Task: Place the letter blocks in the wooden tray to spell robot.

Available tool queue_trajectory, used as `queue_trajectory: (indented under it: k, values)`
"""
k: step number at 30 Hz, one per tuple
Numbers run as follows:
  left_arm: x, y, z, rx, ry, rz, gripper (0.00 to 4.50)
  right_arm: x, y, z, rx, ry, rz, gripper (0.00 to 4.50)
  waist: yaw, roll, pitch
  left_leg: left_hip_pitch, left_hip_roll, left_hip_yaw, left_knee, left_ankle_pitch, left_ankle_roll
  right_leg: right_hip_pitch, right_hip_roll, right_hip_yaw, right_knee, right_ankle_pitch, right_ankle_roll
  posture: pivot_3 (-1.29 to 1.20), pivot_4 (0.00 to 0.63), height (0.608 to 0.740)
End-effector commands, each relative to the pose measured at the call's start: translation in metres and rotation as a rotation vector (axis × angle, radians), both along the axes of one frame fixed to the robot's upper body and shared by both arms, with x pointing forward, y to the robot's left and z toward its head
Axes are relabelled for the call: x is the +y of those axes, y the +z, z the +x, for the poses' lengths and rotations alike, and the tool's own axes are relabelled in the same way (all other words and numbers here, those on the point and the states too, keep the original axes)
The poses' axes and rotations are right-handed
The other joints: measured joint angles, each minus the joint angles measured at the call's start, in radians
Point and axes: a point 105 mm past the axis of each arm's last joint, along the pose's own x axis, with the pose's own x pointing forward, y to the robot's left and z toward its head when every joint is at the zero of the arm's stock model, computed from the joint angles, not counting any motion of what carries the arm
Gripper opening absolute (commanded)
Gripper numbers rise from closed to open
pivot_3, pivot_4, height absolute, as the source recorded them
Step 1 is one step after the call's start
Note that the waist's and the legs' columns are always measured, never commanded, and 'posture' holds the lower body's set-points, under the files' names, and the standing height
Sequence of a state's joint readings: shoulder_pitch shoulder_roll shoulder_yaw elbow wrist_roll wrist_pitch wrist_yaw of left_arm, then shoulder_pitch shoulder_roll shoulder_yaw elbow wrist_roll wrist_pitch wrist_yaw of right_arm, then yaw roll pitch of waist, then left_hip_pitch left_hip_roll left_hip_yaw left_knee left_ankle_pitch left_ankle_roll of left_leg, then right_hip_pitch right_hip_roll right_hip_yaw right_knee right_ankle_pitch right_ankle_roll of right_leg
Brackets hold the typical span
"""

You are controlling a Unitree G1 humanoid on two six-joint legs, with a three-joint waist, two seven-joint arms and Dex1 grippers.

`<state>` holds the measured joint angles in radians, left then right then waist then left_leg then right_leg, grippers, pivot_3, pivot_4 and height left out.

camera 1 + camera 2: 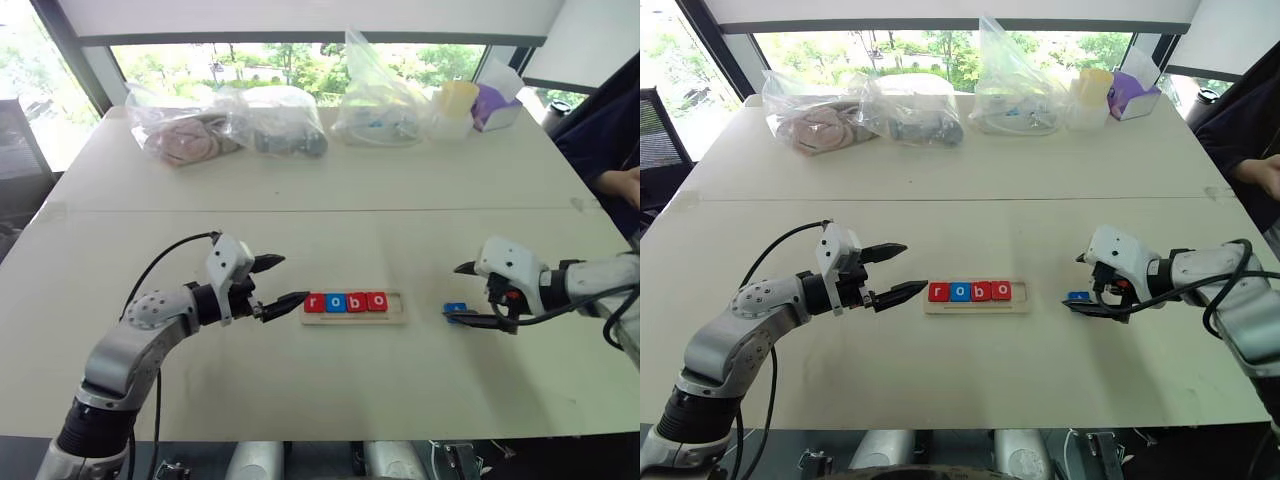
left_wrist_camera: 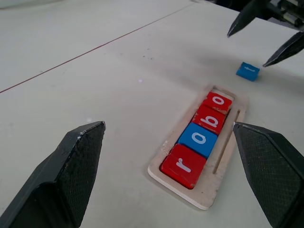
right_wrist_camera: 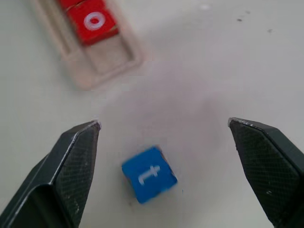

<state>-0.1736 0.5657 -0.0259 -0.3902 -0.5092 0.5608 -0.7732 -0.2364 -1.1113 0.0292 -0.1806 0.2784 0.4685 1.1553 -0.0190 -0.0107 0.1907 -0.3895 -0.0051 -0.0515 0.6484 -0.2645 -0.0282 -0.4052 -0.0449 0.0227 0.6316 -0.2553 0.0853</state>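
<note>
4 letter blocks point(image 1: 345, 302) are in the wooden tray point(image 1: 400, 316); both tools spread, right tool point(image 3: 164, 137) over "t" block point(image 3: 148, 174).

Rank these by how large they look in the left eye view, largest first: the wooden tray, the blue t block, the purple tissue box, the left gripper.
1. Left gripper, open.
2. Wooden tray: close to the gripper, which sits nearer the camera, so that order is unsure.
3. Purple tissue box, though farthest away.
4. Blue t block.
</note>
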Motion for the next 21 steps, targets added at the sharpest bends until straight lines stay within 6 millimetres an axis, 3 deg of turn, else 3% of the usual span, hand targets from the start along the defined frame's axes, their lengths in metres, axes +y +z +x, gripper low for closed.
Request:
queue_trajectory:
  k: [1, 12, 20, 21]
  values:
    - [0.001, 0.012, -0.001, -0.052, 0.002, 0.000, 4.50, -0.010, -0.004, 0.000, 0.040, 0.108, -0.043, 4.43, 0.003, 0.001, 0.000, 0.000, 0.000, 0.000, 0.000, 0.000, 0.000, 0.000, 0.000, 0.000, 0.000, 0.000, 0.000, 0.00, 0.150, 0.740]
    - [-0.001, 0.016, -0.025, -0.060, -0.102, 0.013, 4.50, -0.021, -0.029, 0.004, 0.112, 0.138, -0.061, 4.43, 0.008, 0.001, 0.000, 0.000, 0.000, -0.004, 0.000, 0.000, 0.000, -0.001, -0.001, 0.001, 0.001, 0.000, -0.001, 0.00, 0.150, 0.740]
    - [0.005, 0.019, -0.039, -0.041, -0.219, 0.051, 4.50, -0.020, -0.036, 0.006, 0.109, 0.122, -0.050, 4.43, 0.006, 0.001, 0.000, 0.000, 0.000, -0.004, 0.000, 0.000, 0.000, -0.001, -0.001, 0.001, 0.001, 0.000, -0.003, 0.00, 0.150, 0.740]
    - [0.007, 0.020, -0.040, -0.039, -0.236, 0.058, 4.50, -0.020, -0.036, 0.008, 0.102, 0.114, -0.046, 4.21, 0.005, 0.001, 0.000, 0.000, 0.000, -0.003, 0.000, 0.000, 0.000, -0.001, -0.001, 0.001, 0.001, 0.000, -0.003, 0.00, 0.150, 0.740]
